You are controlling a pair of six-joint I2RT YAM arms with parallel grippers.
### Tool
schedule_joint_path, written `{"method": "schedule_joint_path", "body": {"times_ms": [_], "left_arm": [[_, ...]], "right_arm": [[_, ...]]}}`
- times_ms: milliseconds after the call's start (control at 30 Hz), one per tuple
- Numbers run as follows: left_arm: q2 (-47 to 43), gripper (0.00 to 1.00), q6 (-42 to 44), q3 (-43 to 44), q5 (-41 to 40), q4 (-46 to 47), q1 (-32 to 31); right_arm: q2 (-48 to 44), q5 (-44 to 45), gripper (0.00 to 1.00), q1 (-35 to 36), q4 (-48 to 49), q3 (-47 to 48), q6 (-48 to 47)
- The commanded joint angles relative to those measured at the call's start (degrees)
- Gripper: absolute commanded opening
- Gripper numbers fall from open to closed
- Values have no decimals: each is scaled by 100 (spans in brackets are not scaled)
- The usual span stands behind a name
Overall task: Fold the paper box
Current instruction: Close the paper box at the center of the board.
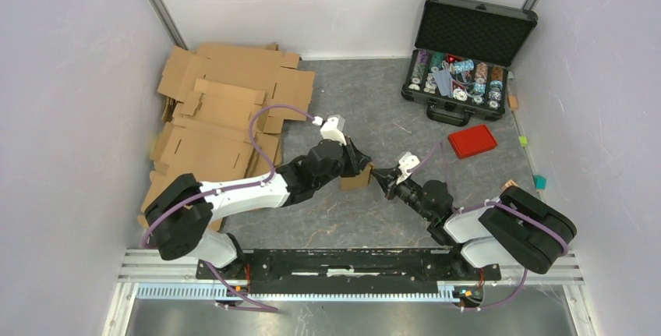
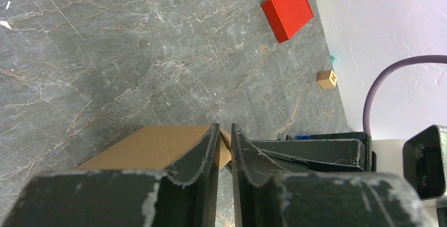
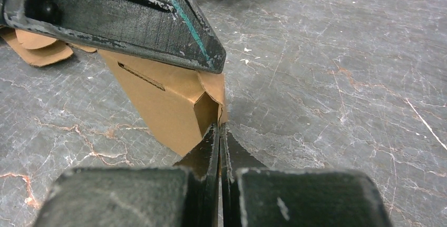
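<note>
Left gripper (image 2: 225,130) is clamped down to a sliver, a thin edge of brown card nipped between its worn black fingers: that's the paper box (image 3: 163,100), gripped by its top edge. In the left wrist view the box runs off to the lower left of the fingertips, held up above the grey marbled table (image 1: 374,94). Right gripper (image 3: 219,127) is squeezed fully together with nothing between the fingers, its tips butted up against the box's folded corner flap. So the two grippers meet at the box from opposite sides, at the centre of the overhead frame. Further out, a red lid (image 1: 472,141) lies right of centre, an open black case (image 1: 475,36) of chips sits upper right, and loose cardboard sheets (image 1: 226,110) are heaped upper left. A small wooden cube (image 2: 327,79) rests near the wall.
</note>
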Motion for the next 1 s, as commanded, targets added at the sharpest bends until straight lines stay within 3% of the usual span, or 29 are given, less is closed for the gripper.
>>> {"method": "schedule_joint_path", "body": {"times_ms": [0, 167, 333, 967], "left_arm": [[-42, 23, 442, -86, 56, -734, 61], [-53, 25, 417, -177, 385, -672, 230], [44, 24, 395, -247, 629, -465, 290], [195, 23, 474, -108, 819, -546, 293]], "right_arm": [[0, -308, 0, -121, -177, 51, -62], [44, -629, 2, -261, -201, 92, -62], [30, -750, 21, -313, -353, 225, -132], [-333, -221, 19, -311, 29, 217, -184]]}}
